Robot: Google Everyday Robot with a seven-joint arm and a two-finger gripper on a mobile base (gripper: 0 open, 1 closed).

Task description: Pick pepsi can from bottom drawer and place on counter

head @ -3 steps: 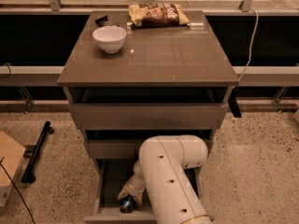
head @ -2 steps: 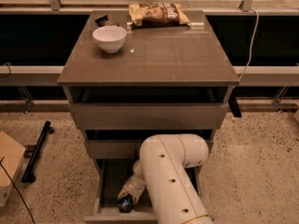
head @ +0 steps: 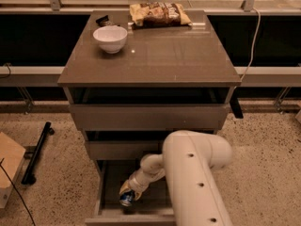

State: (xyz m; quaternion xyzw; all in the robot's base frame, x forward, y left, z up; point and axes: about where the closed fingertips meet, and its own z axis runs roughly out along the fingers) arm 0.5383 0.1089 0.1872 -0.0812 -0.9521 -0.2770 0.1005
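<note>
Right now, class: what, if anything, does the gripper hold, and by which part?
It holds the pepsi can between its fingers. The gripper sits close over the pepsi can in the bottom drawer.

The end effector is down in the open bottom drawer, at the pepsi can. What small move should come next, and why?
Probably a short, straight lift, now that the can is held. The end effector sits right at the pepsi can, low inside the bottom drawer. The can must rise above the drawer walls before it can travel to the counter, which is well above it.
</note>
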